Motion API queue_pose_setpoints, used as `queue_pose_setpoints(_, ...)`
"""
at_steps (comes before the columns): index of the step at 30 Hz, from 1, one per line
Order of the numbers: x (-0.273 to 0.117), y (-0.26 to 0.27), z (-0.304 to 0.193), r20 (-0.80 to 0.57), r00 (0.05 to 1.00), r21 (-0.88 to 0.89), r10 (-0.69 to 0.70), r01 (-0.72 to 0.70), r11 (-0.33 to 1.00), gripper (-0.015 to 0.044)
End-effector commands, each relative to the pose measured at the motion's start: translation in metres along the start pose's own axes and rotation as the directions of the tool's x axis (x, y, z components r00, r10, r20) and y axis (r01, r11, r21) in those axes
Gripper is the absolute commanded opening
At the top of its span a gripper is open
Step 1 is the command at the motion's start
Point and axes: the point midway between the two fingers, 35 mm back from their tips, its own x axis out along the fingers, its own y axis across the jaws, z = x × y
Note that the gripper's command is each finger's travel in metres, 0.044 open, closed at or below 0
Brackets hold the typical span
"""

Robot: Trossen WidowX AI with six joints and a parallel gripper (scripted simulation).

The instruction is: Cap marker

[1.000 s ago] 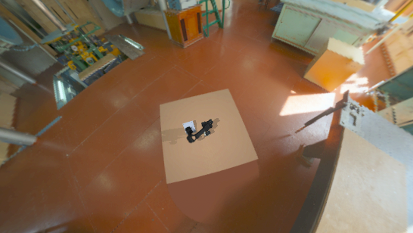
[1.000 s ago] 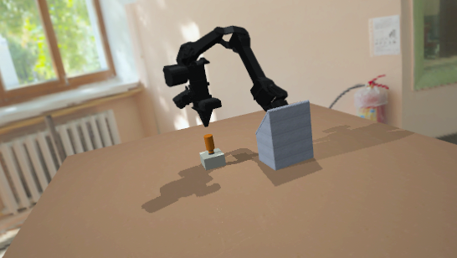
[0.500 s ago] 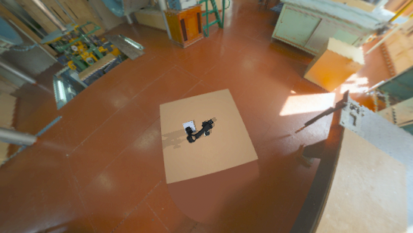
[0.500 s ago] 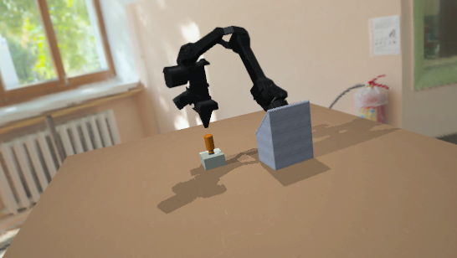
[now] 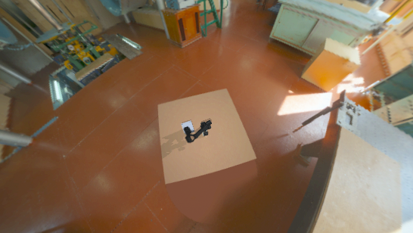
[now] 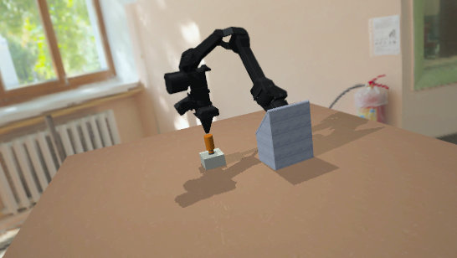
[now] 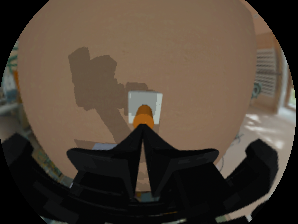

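Your end effector [image 6: 207,129], fingers pinched together on nothing, points down just above the orange cap [image 6: 208,143] at centre frame, holder block [image 6: 213,159] beneath.

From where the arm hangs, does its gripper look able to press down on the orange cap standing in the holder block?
Probably yes: the shut gripper hangs right above the orange cap in the pale holder block, nothing between them.

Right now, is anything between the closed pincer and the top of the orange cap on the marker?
Nothing visible. The pincer, shut on nothing, points straight down at the orange cap in the holder block, with a small gap of open air between. The grey block stands off to the side.
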Motion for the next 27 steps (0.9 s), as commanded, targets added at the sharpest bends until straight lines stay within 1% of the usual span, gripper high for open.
queue_pose_setpoints(1, 0.007, -0.001, -0.001, -0.003, 1.0, -0.003, -0.006, 0.005, 1.0, 0.0)
queue_pose_setpoints(10, 0.019, -0.001, -0.001, -0.003, 1.0, -0.003, -0.006, 0.006, 1.0, 0.0)
queue_pose_setpoints(18, 0.011, 0.0, 0.002, 0.007, 1.0, 0.0, 0.0, 0.0, 1.0, 0.0)
queue_pose_setpoints(20, -0.008, 0.002, 0.004, 0.007, 1.0, -0.001, 0.005, -0.005, 1.0, 0.0)
queue_pose_setpoints(24, -0.066, 0.002, 0.003, 0.004, 1.0, -0.002, 0.005, -0.005, 1.0, 0.0)
queue_pose_setpoints(25, -0.073, 0.002, 0.002, 0.004, 1.0, -0.002, 0.003, -0.003, 1.0, 0.0)
queue_pose_setpoints(27, -0.076, 0.001, 0.001, 0.004, 1.0, -0.002, 0.003, -0.003, 1.0, 0.0)
